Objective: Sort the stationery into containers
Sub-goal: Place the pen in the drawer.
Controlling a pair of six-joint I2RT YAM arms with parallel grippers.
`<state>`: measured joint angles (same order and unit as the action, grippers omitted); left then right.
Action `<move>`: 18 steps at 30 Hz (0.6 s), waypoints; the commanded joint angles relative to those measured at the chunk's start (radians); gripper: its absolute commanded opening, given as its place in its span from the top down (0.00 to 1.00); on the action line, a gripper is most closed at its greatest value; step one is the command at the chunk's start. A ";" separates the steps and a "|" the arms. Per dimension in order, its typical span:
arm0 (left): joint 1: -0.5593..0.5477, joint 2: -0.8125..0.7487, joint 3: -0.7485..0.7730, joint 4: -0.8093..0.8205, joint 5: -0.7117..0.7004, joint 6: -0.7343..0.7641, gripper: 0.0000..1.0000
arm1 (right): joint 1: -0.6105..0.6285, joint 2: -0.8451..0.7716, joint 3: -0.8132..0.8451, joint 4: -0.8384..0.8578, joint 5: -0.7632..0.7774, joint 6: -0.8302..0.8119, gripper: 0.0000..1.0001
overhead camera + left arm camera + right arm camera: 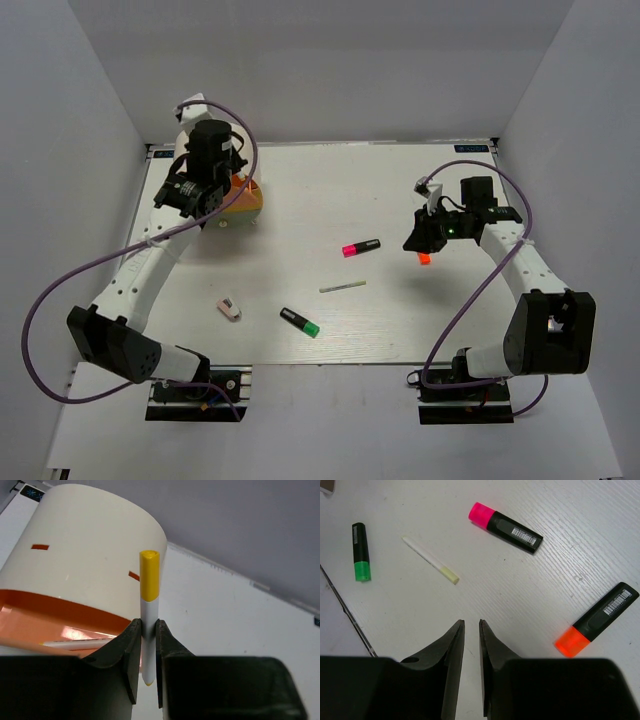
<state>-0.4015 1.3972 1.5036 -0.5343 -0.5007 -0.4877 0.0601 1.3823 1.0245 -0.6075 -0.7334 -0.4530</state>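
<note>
My left gripper [148, 630] is shut on a yellow-and-white pen [149, 580], holding it upright beside the cream drum organizer [90, 545]. The organizer's orange drawer [40, 615] stands open with another pen [75, 643] lying in it. In the top view the left gripper [195, 203] hangs over the organizer [243, 200]. My right gripper [471, 630] is empty with its jaws almost together, hovering above the table. An orange-capped highlighter [597, 620] lies just to its right. A pink-capped highlighter [506, 527], a third pen [430, 560] and a green-capped highlighter [361, 551] lie further out.
A white-pink eraser [229, 309] lies near the front left, by the left arm's lower link. The pink highlighter [361, 247], pen [342, 287] and green highlighter [300, 322] lie mid-table. White walls enclose the table on three sides.
</note>
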 commanded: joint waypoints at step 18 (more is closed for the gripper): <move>0.049 -0.104 -0.171 0.123 -0.298 -0.341 1.00 | -0.006 0.004 0.006 0.032 -0.032 -0.003 0.76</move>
<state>-0.3561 1.3334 1.3426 -0.4332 -0.7307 -0.8040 0.0593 1.3827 1.0241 -0.5980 -0.7376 -0.4530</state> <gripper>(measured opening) 0.254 0.242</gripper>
